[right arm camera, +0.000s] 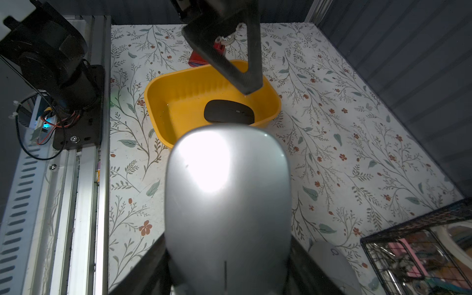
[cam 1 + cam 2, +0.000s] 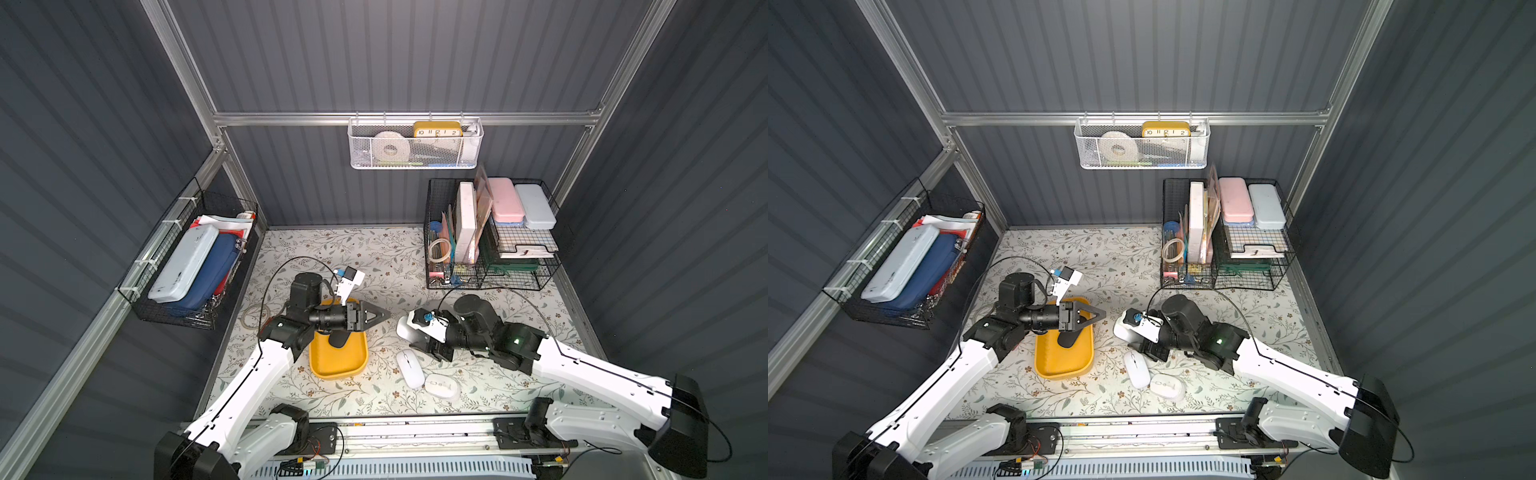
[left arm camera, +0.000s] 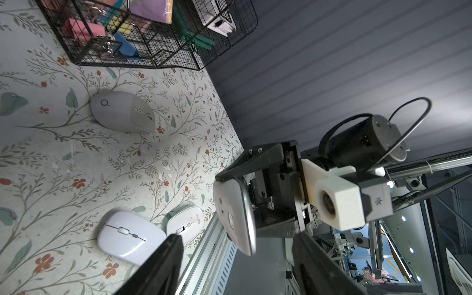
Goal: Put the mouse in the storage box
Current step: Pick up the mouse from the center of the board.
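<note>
Mouse (image 1: 227, 204) is held clamped in the right gripper (image 3: 245, 204); the left gripper (image 2: 382, 313) is spread open, empty, above the storage box (image 2: 332, 374).

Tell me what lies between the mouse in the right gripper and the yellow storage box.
Bare floral tabletop separates mouse and storage box, in both top views; the left gripper reaches into the gap.

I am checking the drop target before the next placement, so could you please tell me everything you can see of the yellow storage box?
The storage box is a shallow yellow tray of glossy plastic with rounded corners and ribs on one inner wall. It sits upright on the floral table cover, with a black mouse lying flat inside. The left claw hangs open above one end, not touching it.
</note>
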`<action>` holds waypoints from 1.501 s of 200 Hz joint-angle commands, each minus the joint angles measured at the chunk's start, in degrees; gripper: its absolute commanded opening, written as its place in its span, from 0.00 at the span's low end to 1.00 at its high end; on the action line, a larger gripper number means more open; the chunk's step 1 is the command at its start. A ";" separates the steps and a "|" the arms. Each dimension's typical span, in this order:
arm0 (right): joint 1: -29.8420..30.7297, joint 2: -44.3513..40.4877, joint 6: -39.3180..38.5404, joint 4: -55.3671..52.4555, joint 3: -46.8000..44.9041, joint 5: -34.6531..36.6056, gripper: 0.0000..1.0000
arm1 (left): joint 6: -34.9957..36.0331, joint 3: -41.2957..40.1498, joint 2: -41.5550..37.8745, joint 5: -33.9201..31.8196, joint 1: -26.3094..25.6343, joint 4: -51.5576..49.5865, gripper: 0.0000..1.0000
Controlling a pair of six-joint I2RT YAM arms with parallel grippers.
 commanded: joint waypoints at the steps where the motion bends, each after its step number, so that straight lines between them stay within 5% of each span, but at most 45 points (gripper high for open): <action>1: 0.40 1.70 -2.85 1.69 3.31 -1.19 0.47 | -1.12 -1.21 0.49 0.01 -2.38 3.10 0.71; 161: 2.06 9.66 -3.53 1.11 8.22 1.33 0.47 | -2.90 -3.71 4.01 -4.28 -6.20 5.71 0.37; 207: 2.07 10.46 -3.60 1.37 8.77 1.49 0.48 | -2.81 -3.74 3.79 -5.85 -6.52 4.80 0.14; 236: 2.11 10.53 -1.16 3.28 8.08 4.67 0.75 | -3.39 -2.48 1.97 -11.43 -6.52 1.81 0.00; 260: 2.15 9.31 1.84 5.39 6.42 8.51 0.98 | -5.39 -1.54 -1.03 -18.42 -6.49 -1.60 0.00; 300: 1.94 5.91 3.91 10.42 1.45 13.85 0.99 | -9.04 1.14 -7.24 -35.81 -6.42 -14.32 0.00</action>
